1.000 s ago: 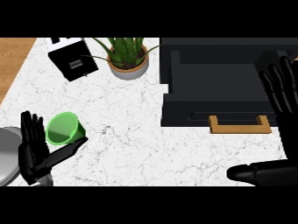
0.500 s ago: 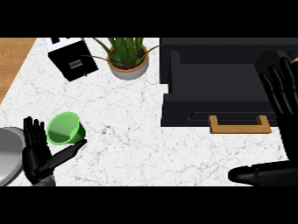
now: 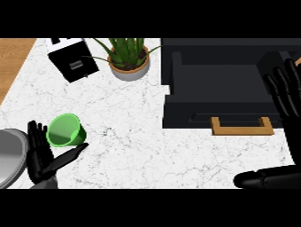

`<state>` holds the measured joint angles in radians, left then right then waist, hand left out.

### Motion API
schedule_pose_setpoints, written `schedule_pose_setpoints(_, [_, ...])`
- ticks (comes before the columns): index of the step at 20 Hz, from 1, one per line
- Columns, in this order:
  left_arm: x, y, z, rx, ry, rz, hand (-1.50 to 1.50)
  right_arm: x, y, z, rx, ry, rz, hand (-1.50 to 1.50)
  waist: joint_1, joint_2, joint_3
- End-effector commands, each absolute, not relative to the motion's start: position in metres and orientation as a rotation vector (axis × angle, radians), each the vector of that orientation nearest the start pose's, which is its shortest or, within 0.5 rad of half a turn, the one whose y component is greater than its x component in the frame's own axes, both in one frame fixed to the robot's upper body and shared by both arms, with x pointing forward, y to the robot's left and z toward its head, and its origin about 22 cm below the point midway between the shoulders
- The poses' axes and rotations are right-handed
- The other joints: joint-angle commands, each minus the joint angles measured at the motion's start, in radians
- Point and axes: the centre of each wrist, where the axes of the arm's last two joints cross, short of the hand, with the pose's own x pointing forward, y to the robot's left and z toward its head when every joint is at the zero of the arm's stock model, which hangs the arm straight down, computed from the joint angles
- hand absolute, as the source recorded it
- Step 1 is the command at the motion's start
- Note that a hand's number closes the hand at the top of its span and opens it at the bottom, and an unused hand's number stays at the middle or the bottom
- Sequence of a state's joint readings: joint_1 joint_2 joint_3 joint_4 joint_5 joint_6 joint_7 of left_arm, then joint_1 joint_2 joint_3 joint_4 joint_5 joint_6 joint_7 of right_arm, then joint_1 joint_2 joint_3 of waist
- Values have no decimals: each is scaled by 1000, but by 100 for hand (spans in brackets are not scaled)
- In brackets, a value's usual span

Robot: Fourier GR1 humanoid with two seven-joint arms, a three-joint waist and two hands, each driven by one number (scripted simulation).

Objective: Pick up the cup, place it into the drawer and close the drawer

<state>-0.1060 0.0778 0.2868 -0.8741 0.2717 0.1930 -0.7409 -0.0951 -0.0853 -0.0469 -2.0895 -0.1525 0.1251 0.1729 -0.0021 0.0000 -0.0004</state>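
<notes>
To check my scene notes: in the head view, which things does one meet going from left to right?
Left robot hand → green cup → potted plant → drawer with wooden handle → right robot hand.

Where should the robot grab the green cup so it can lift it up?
Probably round its side wall, coming from the lower left where the open left hand already waits. The cup looks upright, its opening showing, so fingers and thumb could wrap its round body.
</notes>
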Motion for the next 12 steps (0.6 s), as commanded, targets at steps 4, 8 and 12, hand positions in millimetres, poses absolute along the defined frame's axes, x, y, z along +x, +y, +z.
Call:
schedule_pose_setpoints(4, [236,300,-125,388,-1704,460,-150,213,-255,145,165,-1994,145,-150,-1,0,0])
schedule_pose_setpoints(8, [236,295,-148,360,-1713,508,-150,223,-239,154,164,-2007,134,-150,-2,1,0])
schedule_pose_setpoints(12, [241,302,-148,333,-1721,527,-150,246,-228,160,183,-2006,155,-150,1,2,0])
